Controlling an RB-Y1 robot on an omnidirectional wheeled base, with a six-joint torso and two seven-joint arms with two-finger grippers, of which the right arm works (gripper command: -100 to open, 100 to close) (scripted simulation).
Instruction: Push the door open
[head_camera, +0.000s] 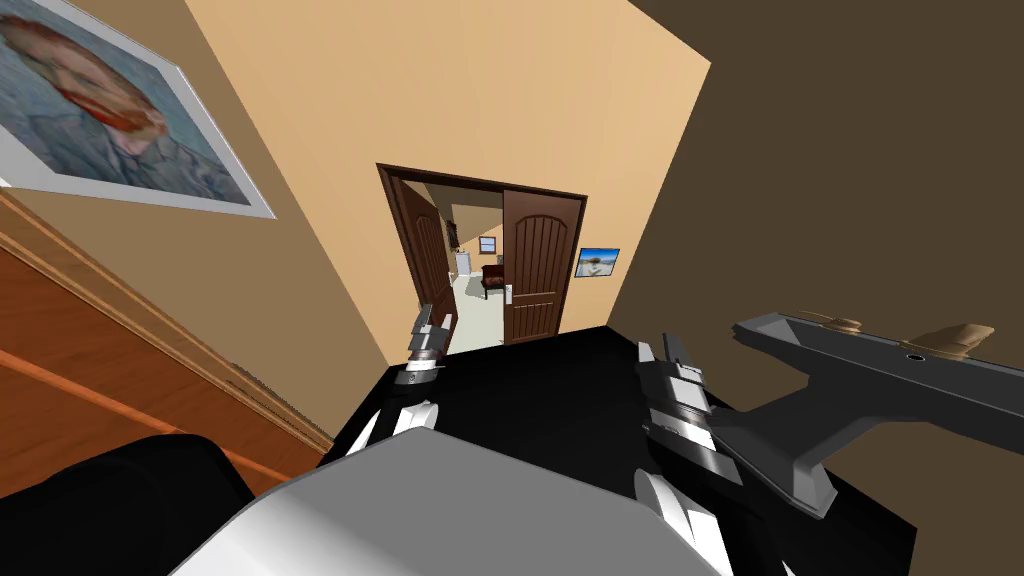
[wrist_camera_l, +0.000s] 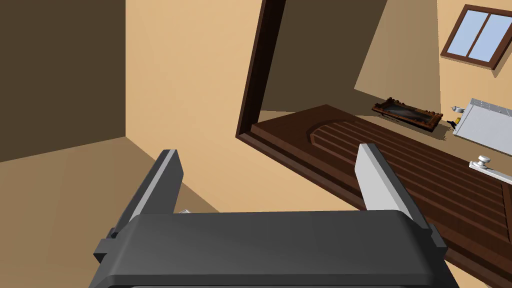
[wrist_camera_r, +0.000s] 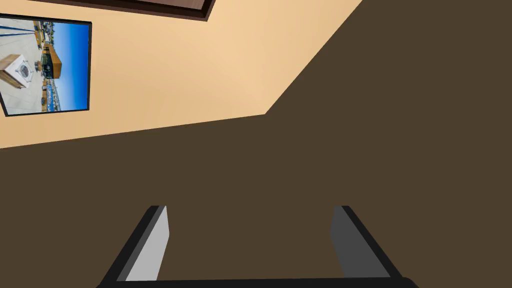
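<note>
Fingers of the left gripper (wrist_camera_l: 267, 152) are spread, with nothing gripped; it is aimed toward the door (head_camera: 541, 268), well apart from it. The dark brown door is set in the far wall: left leaf swung inward, right leaf in its frame. The right gripper (wrist_camera_r: 250, 210) is likewise released, raised alongside.

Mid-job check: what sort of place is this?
Likely a room or hallway in a house: a dark brown double door with one leaf swung open, a framed portrait painting on the tan wall, and a dark chair in the room beyond.
</note>
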